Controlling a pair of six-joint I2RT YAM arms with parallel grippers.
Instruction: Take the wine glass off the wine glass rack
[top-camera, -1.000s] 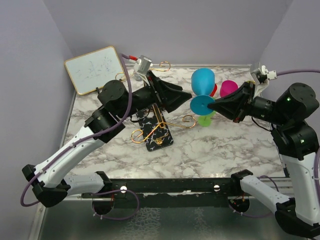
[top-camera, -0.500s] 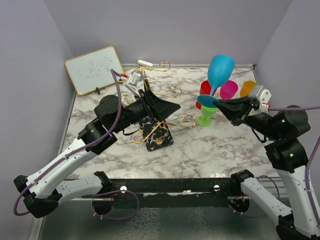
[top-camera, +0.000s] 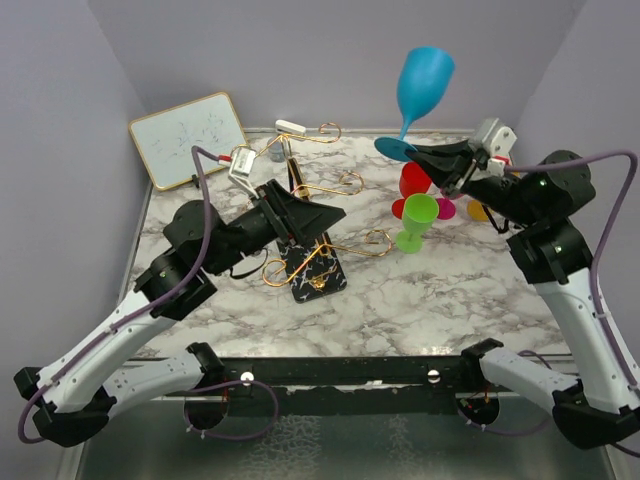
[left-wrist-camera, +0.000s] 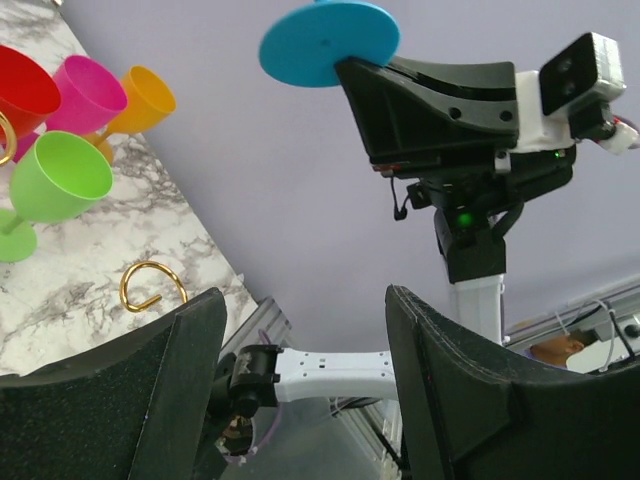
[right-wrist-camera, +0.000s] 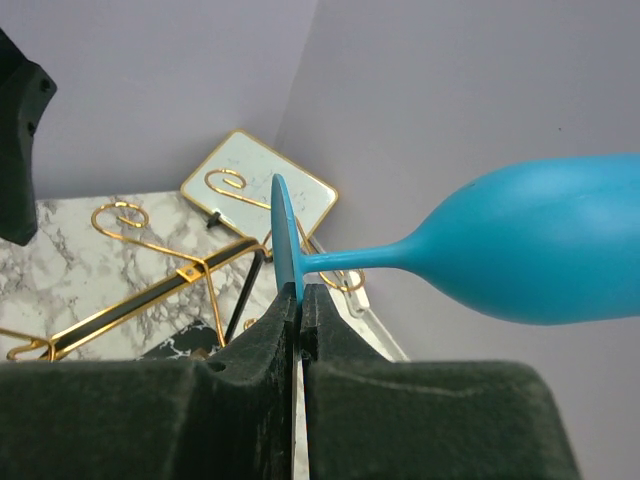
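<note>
Blue wine glass, off the wine glass rack and in the air over the far right of the marble table. It is tilted, with the bowl high toward the back wall and the flat foot lower. It touches no wire of the rack, which stands well apart to its left on its black speckled base.

My right gripper pinches the rim of the foot edge-on. In my right wrist view the fingers are pressed together on the thin disc, and the stem and bowl run off to the right (no other part of the glass is touched).

My left gripper hangs over the middle of the rack with its jaws spread wide and nothing between them. My left wrist view looks through that gap at the raised foot of the glass. I cannot tell whether the fingers touch the gold wire.

Below the lifted glass, a green glass stands upright on the table. A red glass, a pink glass and an orange glass cluster just behind it.

A framed whiteboard leans at the far left corner.
</note>
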